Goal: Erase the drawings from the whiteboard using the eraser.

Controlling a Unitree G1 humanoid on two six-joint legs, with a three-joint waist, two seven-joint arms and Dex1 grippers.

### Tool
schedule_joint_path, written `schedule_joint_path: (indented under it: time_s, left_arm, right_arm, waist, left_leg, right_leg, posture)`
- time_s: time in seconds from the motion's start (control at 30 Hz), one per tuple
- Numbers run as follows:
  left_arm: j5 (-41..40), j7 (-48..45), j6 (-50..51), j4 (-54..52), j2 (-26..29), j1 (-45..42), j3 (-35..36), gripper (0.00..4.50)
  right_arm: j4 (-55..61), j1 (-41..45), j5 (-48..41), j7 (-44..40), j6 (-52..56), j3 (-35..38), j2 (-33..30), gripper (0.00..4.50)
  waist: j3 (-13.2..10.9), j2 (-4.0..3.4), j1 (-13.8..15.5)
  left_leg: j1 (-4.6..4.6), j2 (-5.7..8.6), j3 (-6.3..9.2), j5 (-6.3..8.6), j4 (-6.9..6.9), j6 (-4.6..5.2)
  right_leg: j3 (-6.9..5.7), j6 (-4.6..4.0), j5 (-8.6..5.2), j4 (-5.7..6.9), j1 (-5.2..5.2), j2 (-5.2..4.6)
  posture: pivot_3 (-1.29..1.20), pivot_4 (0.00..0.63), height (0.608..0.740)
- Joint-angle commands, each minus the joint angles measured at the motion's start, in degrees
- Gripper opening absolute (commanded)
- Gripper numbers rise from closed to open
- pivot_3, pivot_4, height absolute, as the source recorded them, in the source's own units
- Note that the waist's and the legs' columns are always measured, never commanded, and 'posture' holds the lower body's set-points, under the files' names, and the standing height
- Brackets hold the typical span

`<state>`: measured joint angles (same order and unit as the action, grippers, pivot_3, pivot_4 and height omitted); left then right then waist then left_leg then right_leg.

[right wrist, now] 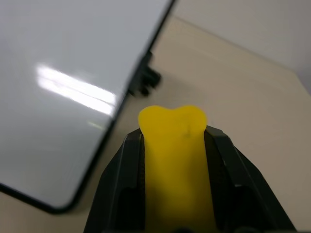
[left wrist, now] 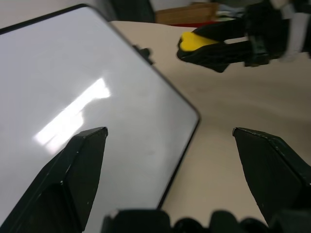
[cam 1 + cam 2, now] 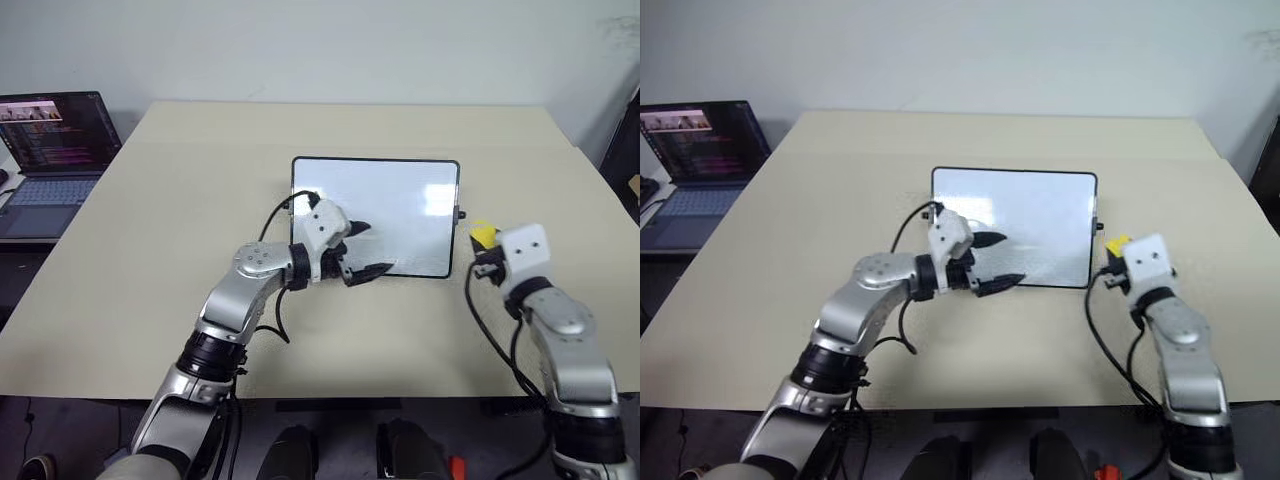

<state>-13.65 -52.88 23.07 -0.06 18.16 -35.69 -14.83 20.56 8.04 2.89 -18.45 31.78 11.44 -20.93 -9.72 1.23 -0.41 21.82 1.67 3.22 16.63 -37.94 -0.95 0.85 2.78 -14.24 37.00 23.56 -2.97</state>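
Laptop [image 3: 52, 150] stands open at the far left, on a lower surface beside the beige table [image 3: 180, 200], its screen lit with lines of text. Nothing here serves as a container; the table simply bears the board.

The whiteboard [image 3: 400, 205] stands upright near the table's middle, a glossy white rectangle in a thin black frame with rounded corners and a small knob [image 3: 461, 214] on its right edge. Its surface shows bright reflections of light, and no marker lines can be made out on it.

The left gripper [image 3: 357, 250] hangs in front of the board's lower left part, pointing right, its two black fingers spread wide with nothing between them.

Just right of the board, off its edge and over bare table, the right gripper [image 1: 172, 160] is clenched on the eraser [image 1: 174, 145]. The eraser is a small bright yellow block, pinched between both black fingers so that its tip bulges out past them.
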Motion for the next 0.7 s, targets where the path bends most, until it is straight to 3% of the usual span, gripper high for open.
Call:
schedule_joint_path:
  time_s: [0.03,0.5,0.7]
  left_arm:
    - [-0.4,-4.6,-3.0,1.1,-1.0,-2.8,-2.6,4.50]
    - [1.9,-9.3,-8.3,5.0,-2.8,-5.3,-5.9,4.50]
    - [2.2,-8.9,-8.2,3.9,-3.0,-4.2,-6.1,4.50]
  right_arm:
    - [0.9,-0.3,-2.8,1.4,4.0,2.9,1.1,1.25]
    - [-17.4,8.9,-7.4,6.4,2.2,5.6,2.0,1.25]
    - [-18.9,10.1,-9.7,6.8,0.9,6.4,2.1,3.20]
  waist:
    - [0.0,-0.01,-0.2]
    - [0.0,-0.05,-1.0]
    - [0.0,-0.06,-1.1]
  left_leg:
    - [-0.01,-0.01,-0.01,0.00,0.00,0.02]
    - [-0.03,-0.01,-0.05,0.00,-0.02,0.04]
    - [-0.04,-0.01,-0.05,0.00,-0.02,0.04]
  right_leg:
    - [0.01,0.00,0.00,0.02,0.00,0.02]
    - [0.03,0.00,0.00,0.06,-0.01,0.04]
    - [0.03,0.00,0.00,0.07,-0.01,0.04]
  posture:
    - [0.00,0.150,0.740]
    - [0.00,0.150,0.740]
    - [0.00,0.150,0.740]
